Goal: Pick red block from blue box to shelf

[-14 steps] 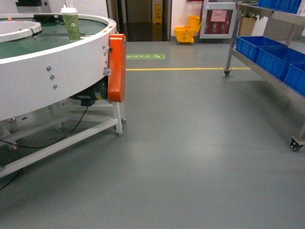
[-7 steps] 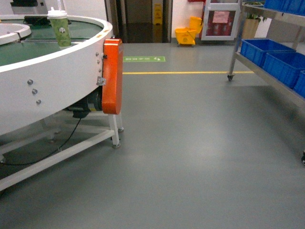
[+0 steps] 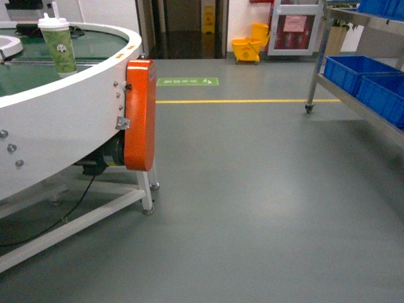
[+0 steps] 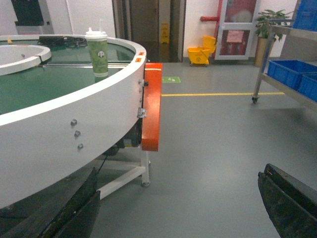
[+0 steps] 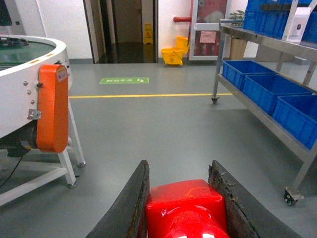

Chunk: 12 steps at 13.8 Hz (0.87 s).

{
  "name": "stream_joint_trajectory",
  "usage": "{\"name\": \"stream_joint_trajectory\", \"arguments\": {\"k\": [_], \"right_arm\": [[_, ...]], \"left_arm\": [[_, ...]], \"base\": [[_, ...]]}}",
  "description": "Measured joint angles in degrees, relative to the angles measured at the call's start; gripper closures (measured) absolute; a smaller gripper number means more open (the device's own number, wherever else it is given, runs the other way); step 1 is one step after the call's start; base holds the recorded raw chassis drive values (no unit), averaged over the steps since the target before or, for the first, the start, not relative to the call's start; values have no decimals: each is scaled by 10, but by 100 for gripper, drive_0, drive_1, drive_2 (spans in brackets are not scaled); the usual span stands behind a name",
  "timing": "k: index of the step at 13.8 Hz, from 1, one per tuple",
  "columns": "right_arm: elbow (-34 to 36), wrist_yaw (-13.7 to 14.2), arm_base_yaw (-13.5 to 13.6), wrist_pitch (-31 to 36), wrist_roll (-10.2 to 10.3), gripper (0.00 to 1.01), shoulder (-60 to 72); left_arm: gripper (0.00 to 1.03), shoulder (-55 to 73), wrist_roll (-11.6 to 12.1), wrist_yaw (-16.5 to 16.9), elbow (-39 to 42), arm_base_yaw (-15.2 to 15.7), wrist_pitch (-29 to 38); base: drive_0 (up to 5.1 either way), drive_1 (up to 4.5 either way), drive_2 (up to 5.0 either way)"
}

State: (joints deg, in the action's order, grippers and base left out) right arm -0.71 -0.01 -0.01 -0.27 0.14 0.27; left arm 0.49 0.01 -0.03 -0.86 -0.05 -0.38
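Red and glossy, the red block [image 5: 184, 208] sits clamped between the two dark fingers [image 5: 130, 208] of the right gripper [image 5: 184, 206], low in the right wrist view, carried above the grey floor [image 5: 158, 129]. Off to that side stands the shelf [image 5: 277, 74], its steel rails bearing dark blue crates [image 5: 267, 89] on the lower tier and more on the top one, with a caster wheel [image 5: 291, 197] resting on the floor at its near post. The left gripper [image 4: 178, 208] hangs with its jaws spread wide apart and nothing between them. Beyond it curves the big white round conveyor [image 4: 74, 124] with a green belt, an orange guard [image 4: 151, 106] fixed at its outer edge, and a green paper cup [image 4: 97, 52] with a white lid standing upright on the belt near that edge. Farther back, a yellow line [image 3: 246, 100] crosses the floor, a green floor sign [image 3: 187, 81] lies just past it, and a yellow mop bucket [image 3: 247, 44] stands by the far wall.
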Motion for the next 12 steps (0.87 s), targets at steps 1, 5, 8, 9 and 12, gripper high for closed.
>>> {"name": "stream_joint_trajectory", "arguments": {"k": [1, 5, 8, 9, 12], "right_arm": [[0, 0, 0, 0, 0, 72, 0], [0, 0, 0, -2, 0, 72, 0], [0, 0, 0, 0, 0, 72, 0], [0, 0, 0, 0, 0, 72, 0], [0, 0, 0, 0, 0, 72, 0]], "left_arm": [[5, 0, 0, 0, 0, 0, 2], [5, 0, 0, -1, 0, 1, 0], [5, 0, 0, 0, 0, 1, 1], [5, 0, 0, 0, 0, 1, 1], [5, 0, 0, 0, 0, 1, 1]], "base": [[8, 436, -419], [-55, 114, -223], [-117, -117, -117], [-117, -117, -117], [-144, -144, -144]]}}
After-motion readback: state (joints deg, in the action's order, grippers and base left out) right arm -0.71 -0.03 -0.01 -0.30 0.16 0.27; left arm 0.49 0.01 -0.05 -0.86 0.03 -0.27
